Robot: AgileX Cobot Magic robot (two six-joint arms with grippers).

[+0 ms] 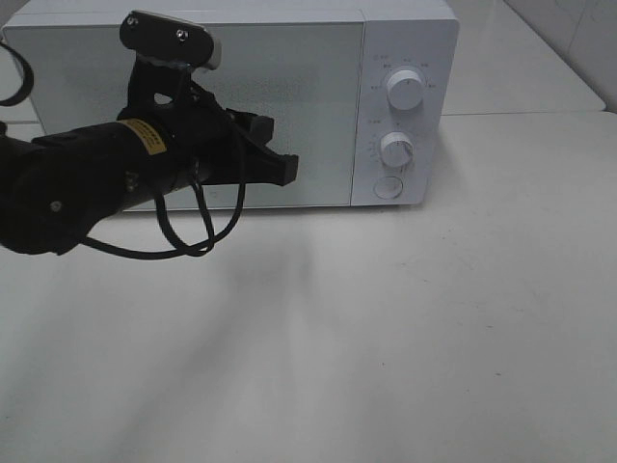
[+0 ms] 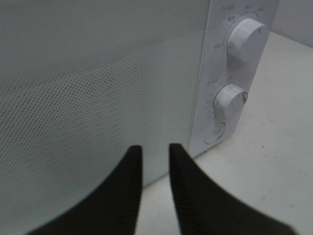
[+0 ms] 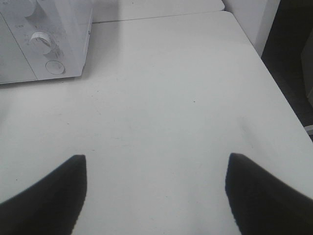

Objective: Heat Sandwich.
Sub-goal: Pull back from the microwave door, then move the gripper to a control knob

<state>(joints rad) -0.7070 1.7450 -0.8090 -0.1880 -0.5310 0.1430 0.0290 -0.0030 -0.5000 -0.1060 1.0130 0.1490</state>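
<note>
The sandwich is out of view in every frame. A white microwave (image 1: 289,58) stands at the back of the table with its door (image 2: 88,88) closed. My left gripper (image 1: 284,166) hangs just in front of the door's lower right part, pointing toward the control panel. In the left wrist view its fingers (image 2: 155,149) stand a narrow gap apart with nothing between them. My right gripper (image 3: 155,159) is open wide over bare table, to the right of the microwave (image 3: 29,63), and holds nothing. It does not show in the exterior high view.
The control panel carries an upper knob (image 1: 405,90), a lower knob (image 1: 396,149) and a round button (image 1: 388,186). The white table (image 1: 405,328) spreads in front of the microwave. Its right edge (image 3: 274,83) drops off to a dark floor.
</note>
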